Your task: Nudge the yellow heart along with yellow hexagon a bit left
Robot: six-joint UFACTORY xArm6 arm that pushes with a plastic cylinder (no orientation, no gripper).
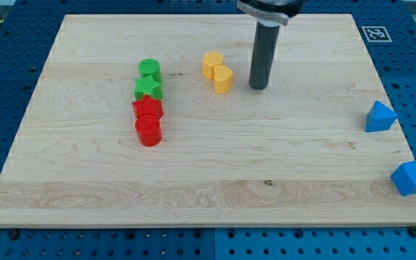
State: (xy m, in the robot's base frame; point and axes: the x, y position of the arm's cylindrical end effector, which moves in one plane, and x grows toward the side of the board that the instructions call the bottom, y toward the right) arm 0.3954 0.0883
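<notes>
The yellow heart [223, 79] stands on the wooden board [208, 166] just above the middle, touching the yellow hexagon [211, 64], which sits up and to its left. My tip [258, 87] rests on the board a short way to the right of the yellow heart, with a small gap between them. The dark rod rises from the tip to the view's top edge.
A green cylinder [149, 70], a green star [149, 89], a red star [148, 109] and a red cylinder [149, 131] form a column left of the yellow pair. A blue triangle [380, 117] and a blue block [412, 178] lie at the right edge.
</notes>
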